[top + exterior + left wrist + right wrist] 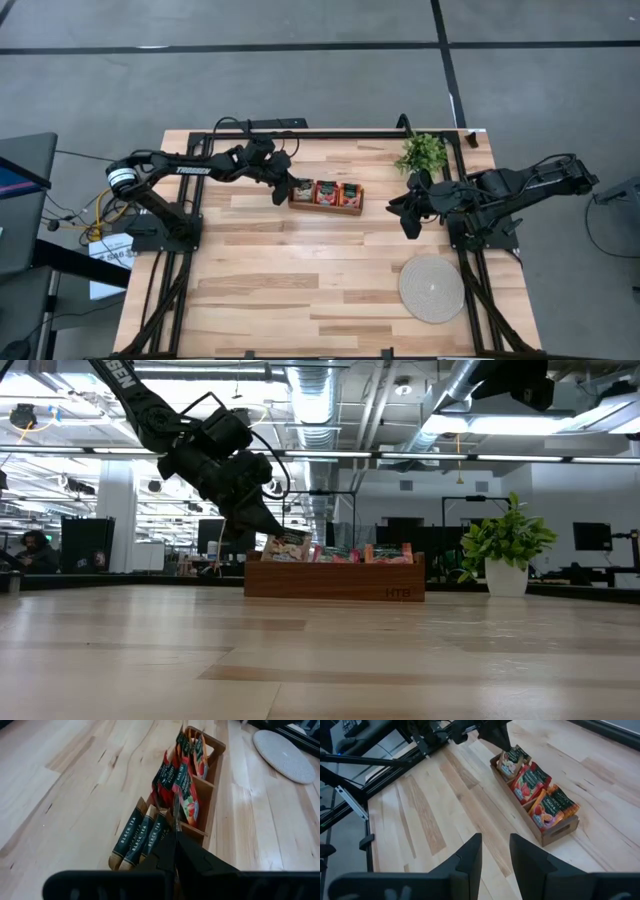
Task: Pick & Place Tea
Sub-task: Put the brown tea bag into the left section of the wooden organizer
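Note:
A wooden tray [325, 208] with three compartments stands at the table's far middle. Tea sachets stand upright in it: pale beige ones [135, 837] in the left end compartment, red ones [177, 775] in the middle one, orange ones in the right end one. My left gripper [284, 187] is shut, slanting down from the left, with its tips [176, 831] at the top edges of the sachets in the left compartment. My right gripper [495, 841] hangs open above the table to the right of the tray, with nothing between its fingers. My left gripper has its shut tips right at the upper edges of the sachets [176, 810] in the tray's left end compartment. Whether the tips touch or pinch a sachet's edge, I cannot tell. No sachet shows lifted out of the tray.
A green plant in a white pot [422, 153] stands at the far right, close to the tray's right end. A round woven mat [432, 288] lies at the near right. Bare wood spreads in front of the tray.

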